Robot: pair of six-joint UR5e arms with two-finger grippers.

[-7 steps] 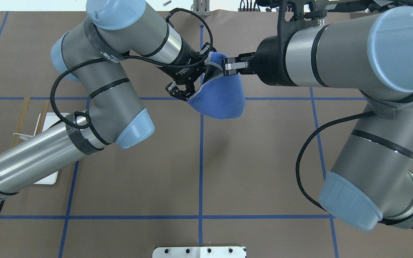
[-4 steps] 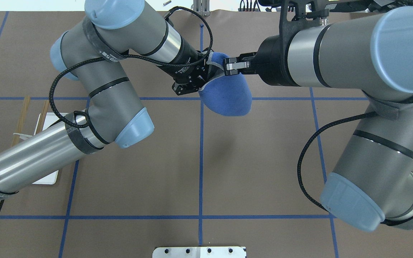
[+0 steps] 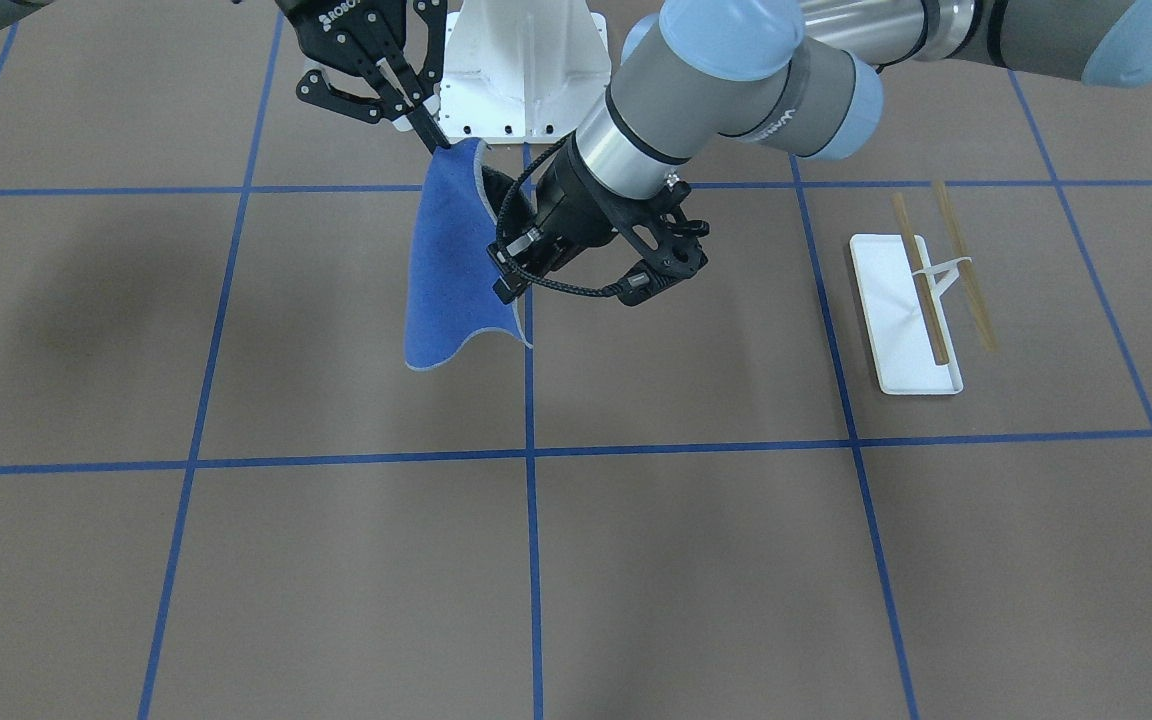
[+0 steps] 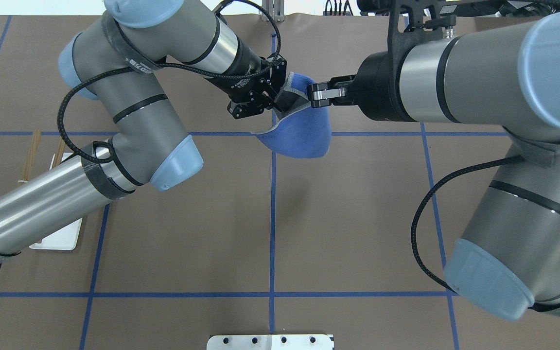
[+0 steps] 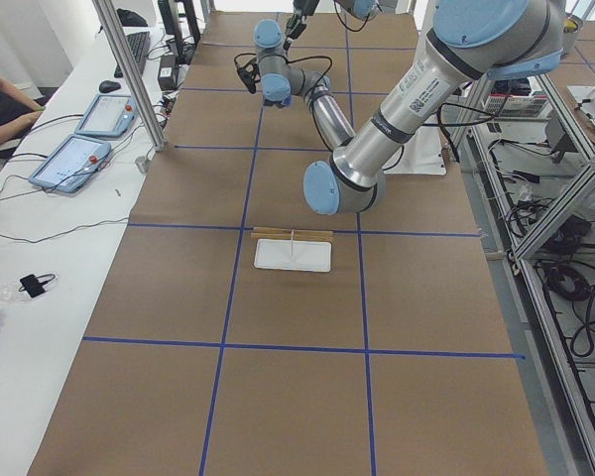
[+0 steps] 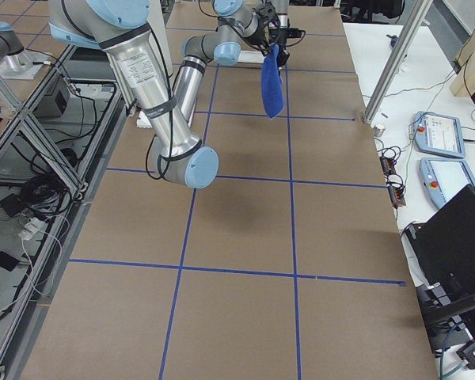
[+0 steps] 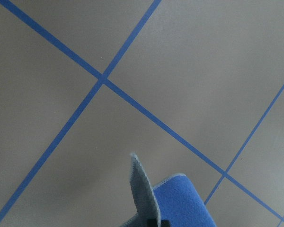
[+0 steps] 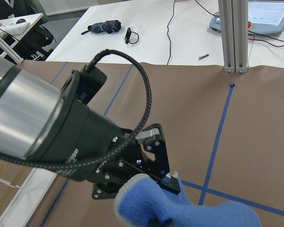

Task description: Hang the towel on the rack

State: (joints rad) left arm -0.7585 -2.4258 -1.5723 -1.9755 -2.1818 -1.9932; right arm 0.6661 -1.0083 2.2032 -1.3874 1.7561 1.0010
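— Whereabouts of the small square blue cloth towel (image 4: 304,138) with pale grey stitching?
— Hanging clear of the brown taped table (image 4: 187,243), pinched at a top corner by the black right gripper (image 4: 313,93), clamped on it.
— And the black left gripper (image 4: 280,100)?
— Narrowed onto the stitched edge, just beside the right one; half a second ago, still open there.
— Small white-based rack (image 3: 891,300) with two tan wooden rods?
— Well apart, on the left arm's side of the table.

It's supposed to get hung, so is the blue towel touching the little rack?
Apart. The front-facing view shows bare table between the hanging towel and the rack.
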